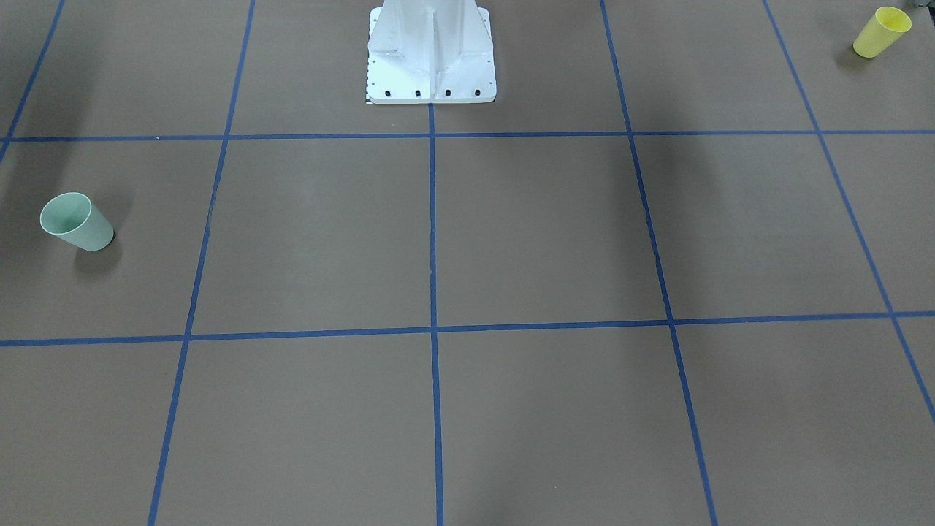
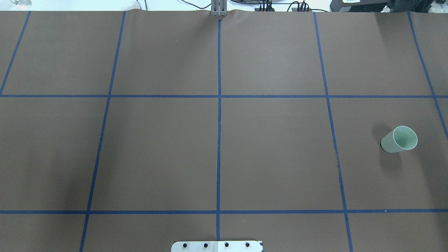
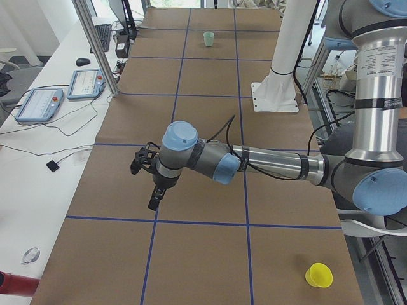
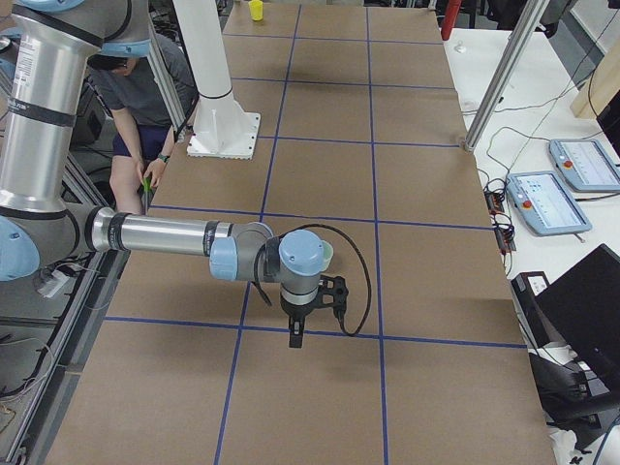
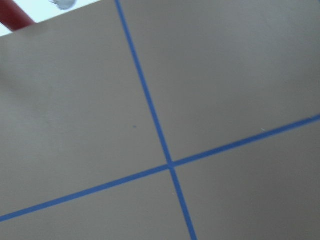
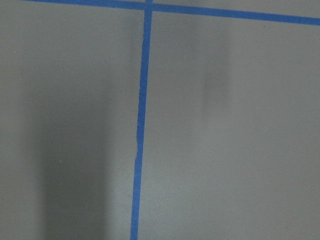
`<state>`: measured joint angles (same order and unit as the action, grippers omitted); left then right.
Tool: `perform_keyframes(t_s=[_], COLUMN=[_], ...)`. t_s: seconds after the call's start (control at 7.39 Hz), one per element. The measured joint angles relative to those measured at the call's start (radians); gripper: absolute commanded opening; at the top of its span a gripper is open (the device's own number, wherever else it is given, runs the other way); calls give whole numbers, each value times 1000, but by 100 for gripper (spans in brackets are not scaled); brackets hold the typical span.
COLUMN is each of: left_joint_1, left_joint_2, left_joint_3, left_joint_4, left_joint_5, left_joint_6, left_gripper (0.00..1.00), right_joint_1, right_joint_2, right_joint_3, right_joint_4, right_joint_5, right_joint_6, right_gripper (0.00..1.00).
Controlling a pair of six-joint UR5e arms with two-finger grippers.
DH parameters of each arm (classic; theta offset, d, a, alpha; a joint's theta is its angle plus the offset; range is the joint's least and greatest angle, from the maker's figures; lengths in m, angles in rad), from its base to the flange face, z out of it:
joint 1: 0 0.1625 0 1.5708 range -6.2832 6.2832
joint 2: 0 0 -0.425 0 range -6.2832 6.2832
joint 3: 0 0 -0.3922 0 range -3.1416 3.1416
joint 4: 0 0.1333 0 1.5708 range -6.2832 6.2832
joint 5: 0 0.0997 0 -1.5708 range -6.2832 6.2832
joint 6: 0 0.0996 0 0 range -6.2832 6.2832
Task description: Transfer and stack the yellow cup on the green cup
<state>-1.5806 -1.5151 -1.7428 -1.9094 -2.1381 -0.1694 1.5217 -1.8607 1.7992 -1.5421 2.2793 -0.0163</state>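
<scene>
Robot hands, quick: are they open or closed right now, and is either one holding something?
Left gripper: cannot tell if open or closed; holding nothing I can see.
Right gripper: cannot tell either; holding nothing I can see.

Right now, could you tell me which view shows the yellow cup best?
Exterior front-facing: the yellow cup stands whole, rim and wall sharp. Exterior left shows it smaller, exterior right tiny; the others miss it.

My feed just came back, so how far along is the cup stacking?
Nothing looks done: the yellow cup stands alone on the robot's left, the green cup far across on its right. In hand: nothing, the left tool and right tool hang above the table. Left: grasp, transfer, stack.
</scene>
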Motion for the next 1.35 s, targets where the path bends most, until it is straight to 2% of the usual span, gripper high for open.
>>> perform_keyframes(t_s=[0.41, 0.95, 1.08, 1.35], left_joint_1=[30, 94, 101, 120], left_joint_2=[43, 201, 234, 270], left_joint_3=[5, 5, 5, 6], left_joint_4=[-29, -23, -12, 107], left_joint_5=[275, 565, 623, 739], left_joint_6=[-310, -692, -766, -923], left_gripper=[100, 100, 100, 100], right_joint_1=[0, 0, 0, 0], right_joint_2=[-25, -30, -30, -32], right_joint_3=[-2, -3, -3, -3], right_joint_4=[16, 20, 20, 20], right_joint_5=[1, 2, 2, 2], right_joint_6=[-1, -2, -2, -2], right_gripper=[99, 99, 99, 99])
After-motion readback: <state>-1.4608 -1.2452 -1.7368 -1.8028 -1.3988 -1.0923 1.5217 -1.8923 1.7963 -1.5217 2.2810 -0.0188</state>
